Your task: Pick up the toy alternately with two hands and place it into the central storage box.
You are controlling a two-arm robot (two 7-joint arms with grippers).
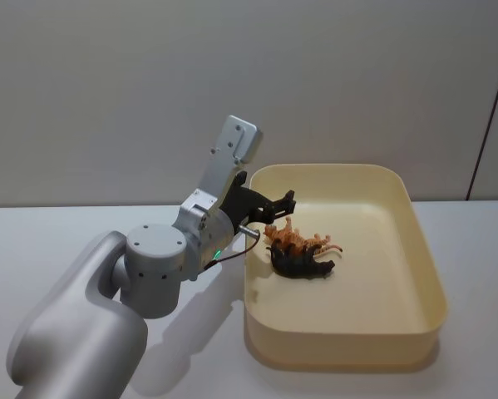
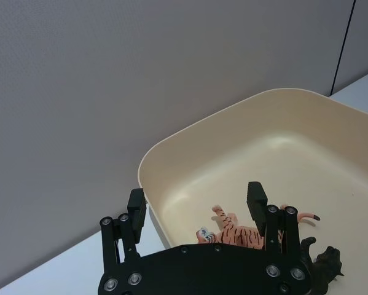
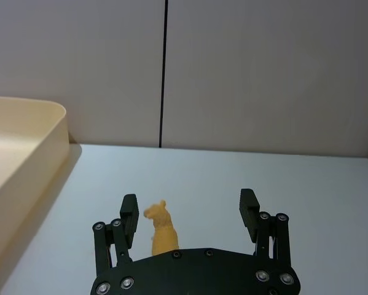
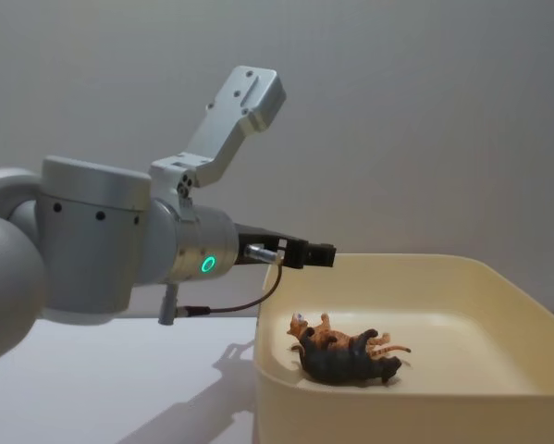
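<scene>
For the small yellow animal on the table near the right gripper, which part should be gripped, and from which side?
Probably the torso. The yellow animal stands upright on the white table, between the open fingers of the right gripper, outside the storage box. Closing across its narrow body from the sides looks steadier than pinching the small head.

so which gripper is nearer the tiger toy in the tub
Left. The left gripper hangs open just above the tiger toy inside the tub; the right gripper is outside the tub, around a yellow figure.
</scene>
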